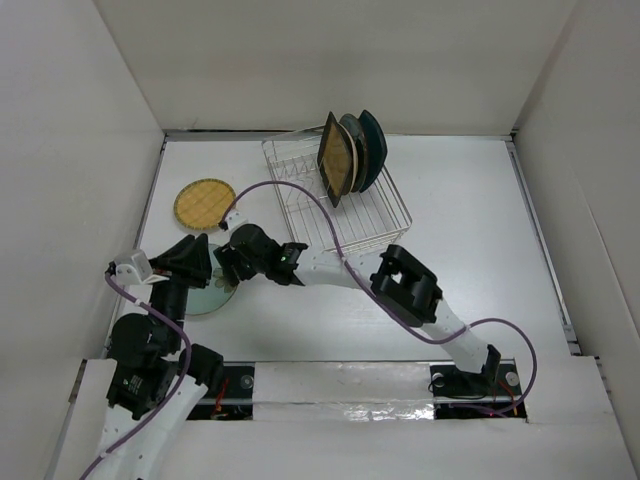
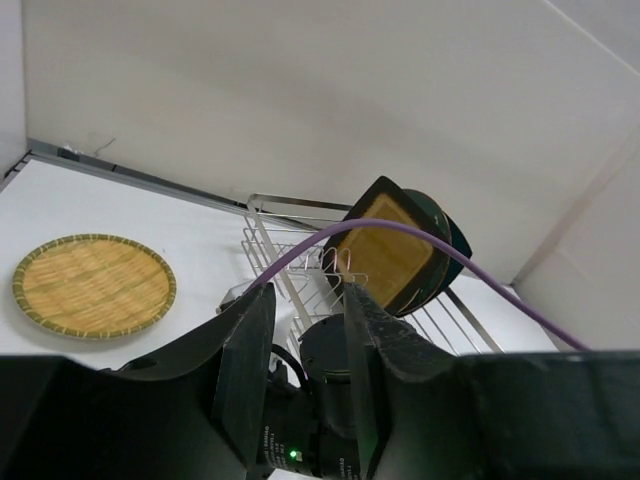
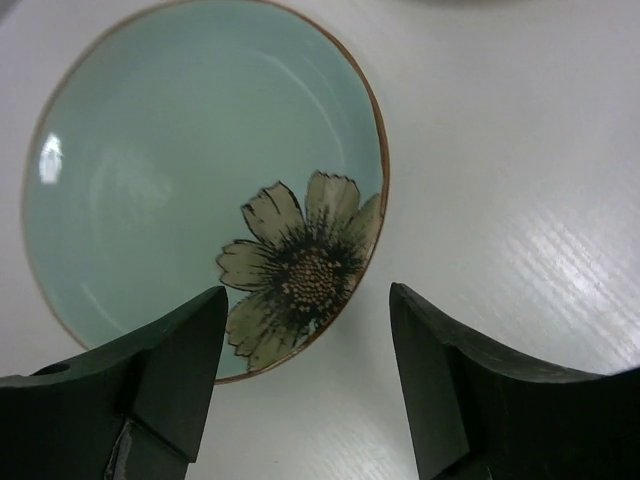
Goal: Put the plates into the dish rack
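Right end effector [image 3: 305, 385] seen released, fingers spread above pale green flower plate [image 3: 150, 170] lying flat on tabletop [image 3: 520, 200]. Left end effector [image 2: 305, 350] seen parted, empty. Yellow checked plate [image 1: 204, 203] noted at 9 o'clock of dish rack [image 1: 385, 215]; amber square plate [image 1: 336, 160] racked upright.

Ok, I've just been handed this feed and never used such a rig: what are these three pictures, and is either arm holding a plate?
Two robot arms are bolted at the table's near edge. The overhead view looks down on both. The dish rack already holds several plates standing on edge, the amber square plate in front. The yellow checked plate lies flat on the table.

The other two views come from cameras on the wrists. The right gripper hovers with open jaws just above the pale green plate, which has a flower painted on it; it holds nothing. The left gripper looks toward the rack, its jaws parted and empty.
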